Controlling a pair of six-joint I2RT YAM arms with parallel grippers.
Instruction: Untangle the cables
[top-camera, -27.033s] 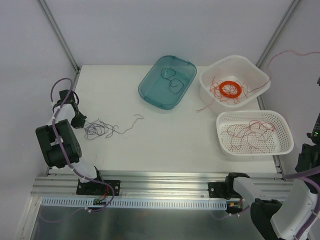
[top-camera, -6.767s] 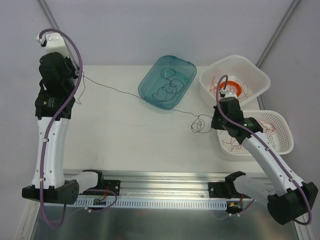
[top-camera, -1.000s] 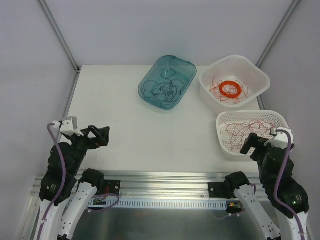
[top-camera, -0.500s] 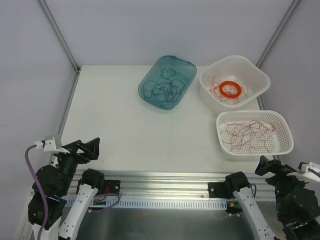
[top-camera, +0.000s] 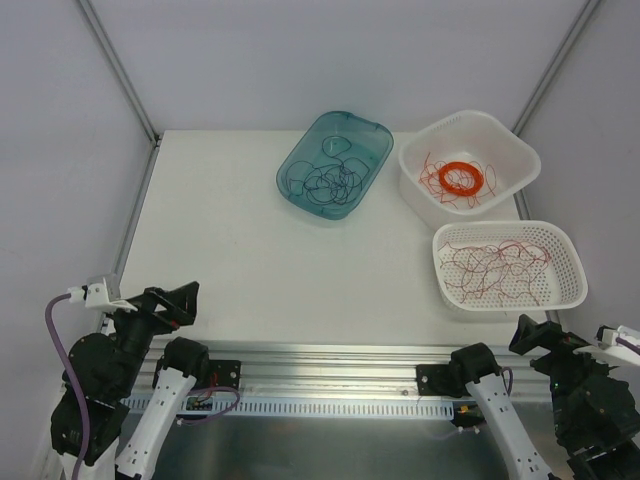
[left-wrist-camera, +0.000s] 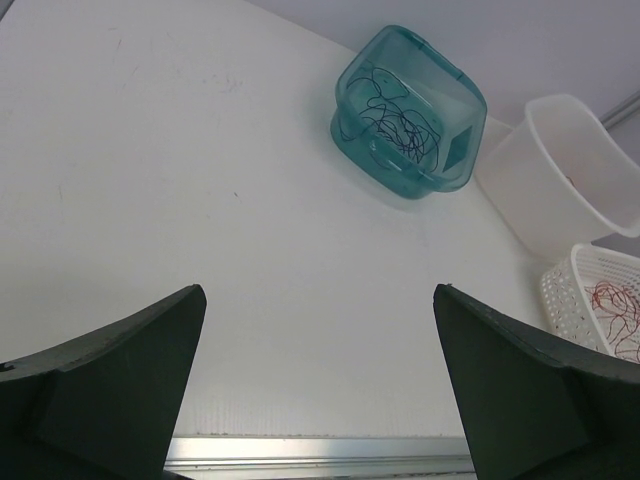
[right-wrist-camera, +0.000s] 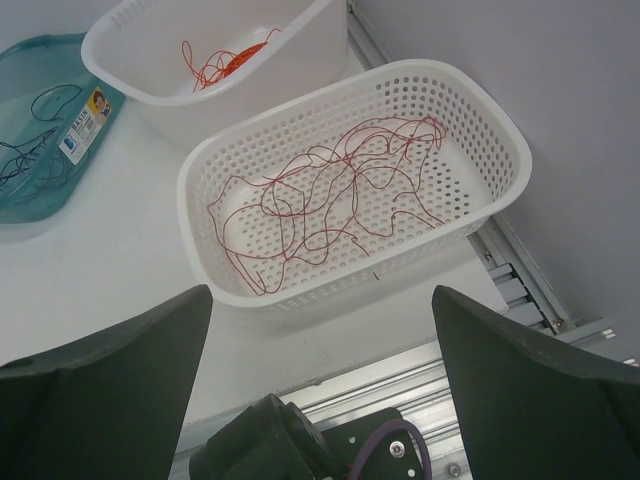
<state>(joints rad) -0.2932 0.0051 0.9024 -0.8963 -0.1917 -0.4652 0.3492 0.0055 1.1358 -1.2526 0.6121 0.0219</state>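
The cables lie sorted in three containers at the back right. Dark blue-black cables curl inside the teal bin. Thin red cables spread over the floor of the perforated white basket. Orange-red cables lie in the white tub. My left gripper hangs open over the table's near left edge, nothing between its fingers. My right gripper is open too, at the near right, just in front of the basket.
A flat bright-orange ring coil rests in the white tub. The aluminium rail with both arm bases runs along the near edge. Grey walls and frame posts close in the table's sides and back.
Over the last second both arms have drawn back from the table towards the near edge and dropped lower. Both grippers stayed open. The cables have not moved.
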